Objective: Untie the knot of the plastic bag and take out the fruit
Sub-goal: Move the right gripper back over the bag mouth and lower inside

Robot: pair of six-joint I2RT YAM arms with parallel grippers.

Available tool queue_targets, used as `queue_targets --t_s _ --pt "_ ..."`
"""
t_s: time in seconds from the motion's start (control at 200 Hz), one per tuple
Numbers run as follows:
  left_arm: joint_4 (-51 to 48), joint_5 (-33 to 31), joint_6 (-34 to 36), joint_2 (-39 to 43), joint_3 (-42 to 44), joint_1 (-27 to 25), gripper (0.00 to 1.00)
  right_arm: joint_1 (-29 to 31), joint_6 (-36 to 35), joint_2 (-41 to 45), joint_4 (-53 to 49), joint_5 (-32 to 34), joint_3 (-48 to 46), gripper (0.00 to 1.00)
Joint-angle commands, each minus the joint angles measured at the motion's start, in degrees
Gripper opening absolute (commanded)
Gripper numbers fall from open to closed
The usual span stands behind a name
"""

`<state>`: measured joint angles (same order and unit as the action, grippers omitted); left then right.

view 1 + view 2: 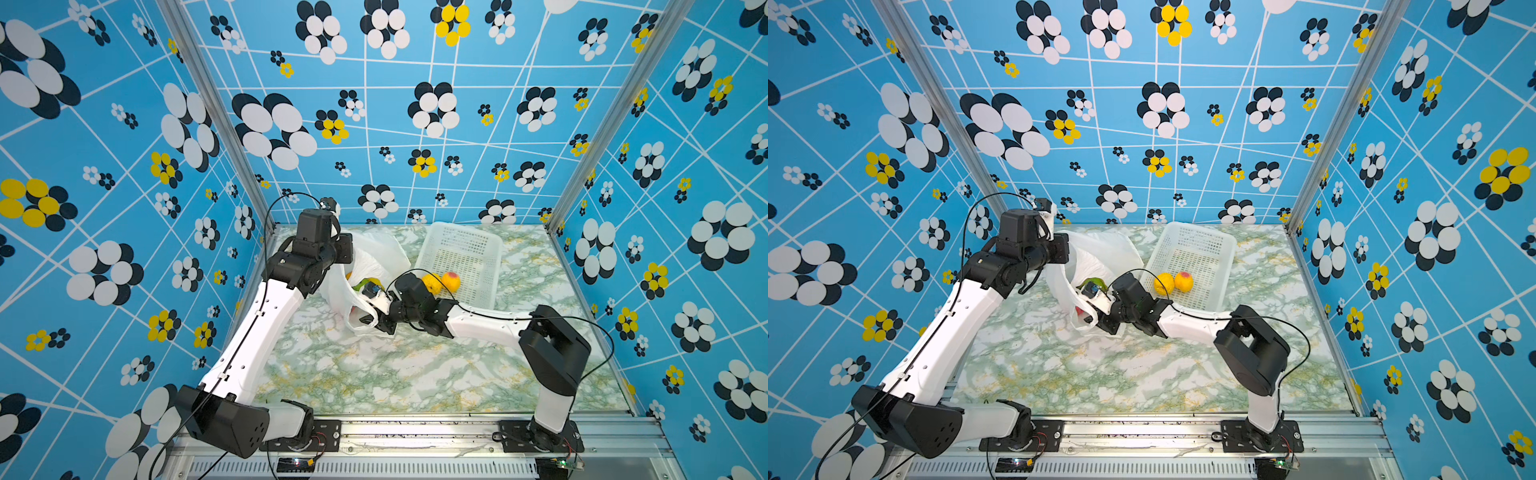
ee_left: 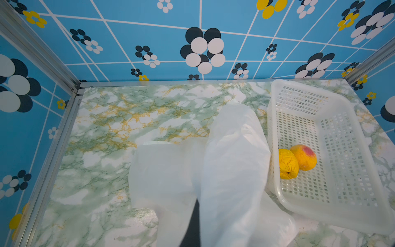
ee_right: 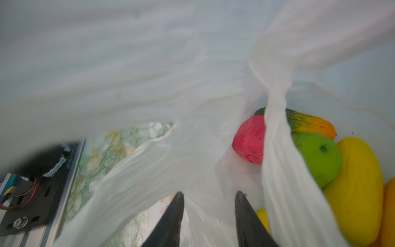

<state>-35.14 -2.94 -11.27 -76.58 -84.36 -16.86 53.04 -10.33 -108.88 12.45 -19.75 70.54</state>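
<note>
Centrally, right gripper (image 3: 209, 195), jaws parted around loose film at the mouth of the plastic bag (image 1: 376, 253); left gripper (image 1: 345, 250) clenched on the bag's raised upper edge. Inside the bag lies fruit (image 3: 320, 158); the bag rests beside the basket (image 1: 457, 235).

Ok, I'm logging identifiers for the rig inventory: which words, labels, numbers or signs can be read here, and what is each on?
"JB26…": small code at the edge of the black base plate, right wrist view; the later characters are too blurred to read.
Plastic bag, basket, fruit, patterned walls: no text seen.
</note>
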Motion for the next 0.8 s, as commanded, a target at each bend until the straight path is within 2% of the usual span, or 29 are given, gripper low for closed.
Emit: queue_targets --t_s 0.0,0.1,0.165,0.315,0.45,0.53,0.795 --pt "0.43 1.58 0.46 0.85 -0.91 0.45 0.00 1.22 0.48 -2.82 -3.30 5.08 3.19 0.46" --pt "0.44 2.40 0.28 0.23 -0.96 0.35 0.00 1.50 3.04 -4.70 -0.41 5.96 4.15 0.57" --pt "0.42 2.65 0.23 -0.06 -0.98 0.37 0.00 1.50 5.21 -6.87 -0.60 7.81 6.49 0.60" --pt "0.42 3.05 0.04 -0.11 -0.99 0.42 0.00 1.63 9.56 -13.73 -5.27 12.54 14.85 0.64" --pt "0.50 3.38 0.02 0.19 -0.98 0.34 0.00 1.63 14.32 -19.94 -12.89 18.27 24.26 0.77" --pt "0.50 2.96 0.19 0.36 -0.97 0.36 0.00 1.57 16.03 -22.31 -16.00 18.53 27.94 0.82" --pt "0.86 2.63 0.55 0.74 -0.57 0.32 0.00 1.81 20.42 -29.36 -20.93 16.84 36.77 0.84"
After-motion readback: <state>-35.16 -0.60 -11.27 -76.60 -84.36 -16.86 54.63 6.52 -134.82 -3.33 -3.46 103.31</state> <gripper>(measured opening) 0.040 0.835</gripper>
